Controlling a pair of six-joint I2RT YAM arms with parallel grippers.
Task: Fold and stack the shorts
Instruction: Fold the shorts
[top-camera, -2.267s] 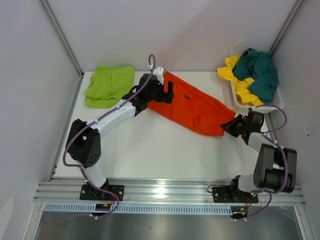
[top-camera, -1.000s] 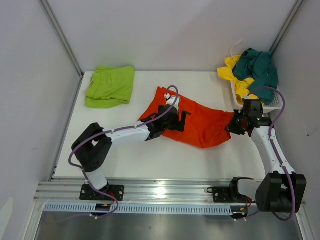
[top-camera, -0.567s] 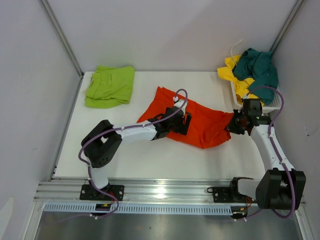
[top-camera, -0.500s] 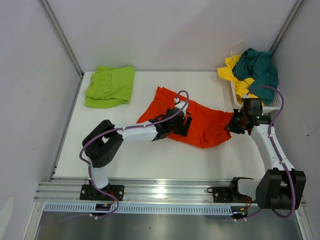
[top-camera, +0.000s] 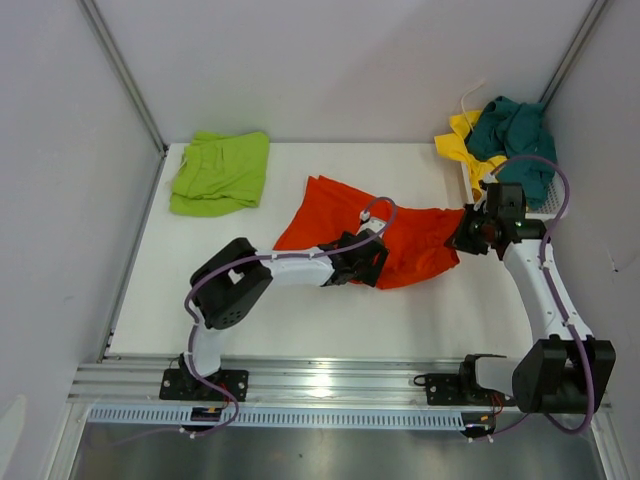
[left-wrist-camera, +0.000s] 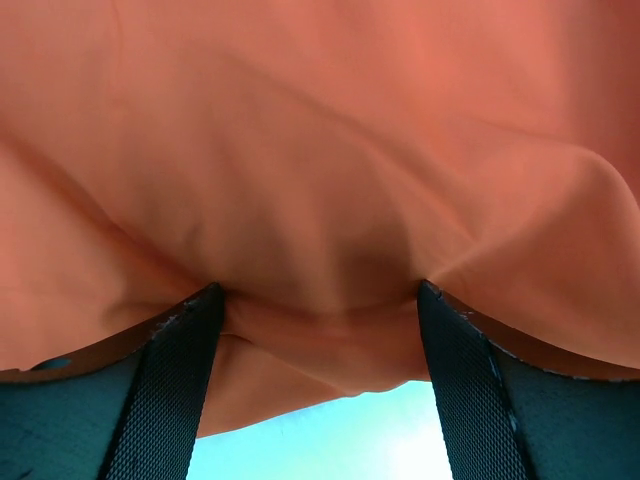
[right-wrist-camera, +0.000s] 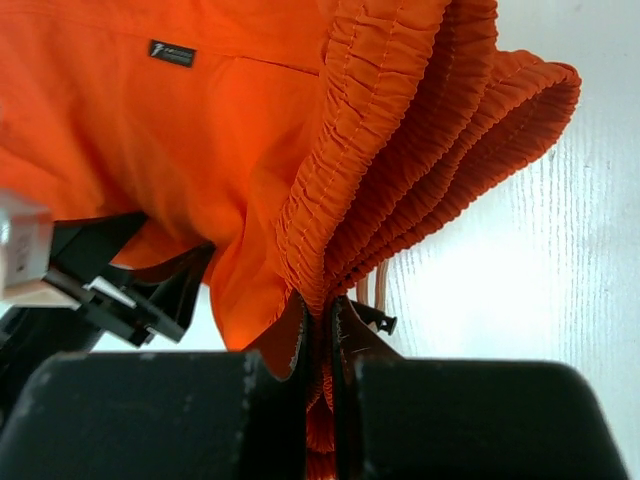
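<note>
Centre of the top view: the orange shorts are stretched across the white bench. Their long axis runs from the upper left of centre toward the right, tilting slightly downward. The elastic waistband points right and the leg end points upper left.

At that right end, the right end effector is clenched tight on the waistband. The wrist view shows the ruffled elastic bunched into several folds and squeezed between the 2 black fingers. A small dark label sits on the smooth cloth above.

Lower centre, the left end effector is tucked in at the near edge of the same shorts. Its wrist view is almost all orange. The 2 ribbed fingers stand wide apart, released, with a loose fold of cloth sagging between them and draping over them, and a sliver of bench below.

Upper left of the top view, the lime green shorts lie flat on the bench, well apart from the orange pair. In the upper right corner, the yellow shorts and the teal shorts are heaped in the white basket, teal on top.
</note>
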